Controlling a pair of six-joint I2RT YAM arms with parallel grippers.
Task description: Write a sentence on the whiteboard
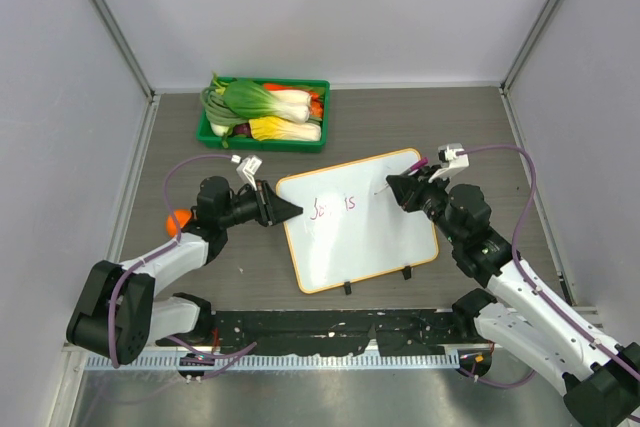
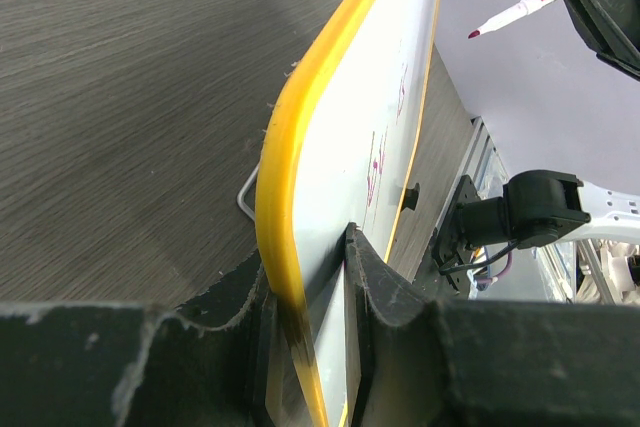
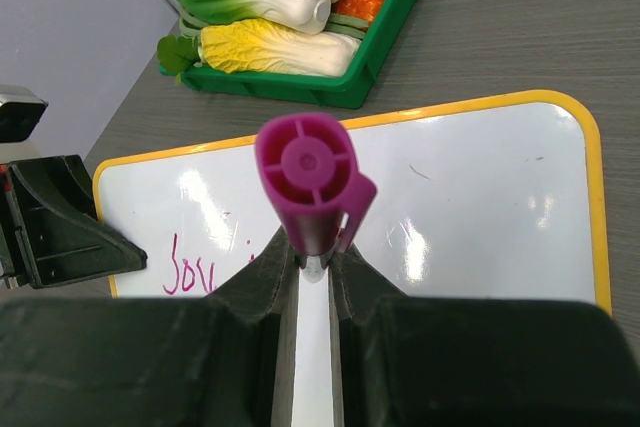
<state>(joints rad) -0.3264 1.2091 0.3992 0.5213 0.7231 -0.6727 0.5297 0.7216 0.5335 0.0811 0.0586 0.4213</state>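
On the grey table [image 1: 480, 127] the left gripper [image 1: 292, 211] clenches the whiteboard [image 1: 370, 242], the right gripper [image 1: 396, 188] grasps the marker [image 3: 310, 162] above the half-written sentence [image 1: 333, 206]; next its tip should land after the last letters.

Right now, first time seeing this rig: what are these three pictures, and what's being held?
Two robot arms are bolted to a table. The top picture looks down from above; the other two come from a camera on each wrist. The left gripper clamps the edge of the whiteboard. The right gripper holds a marker, its tip clear of the board. A little pink writing is on the board. Farther back sits a green tray of vegetables.
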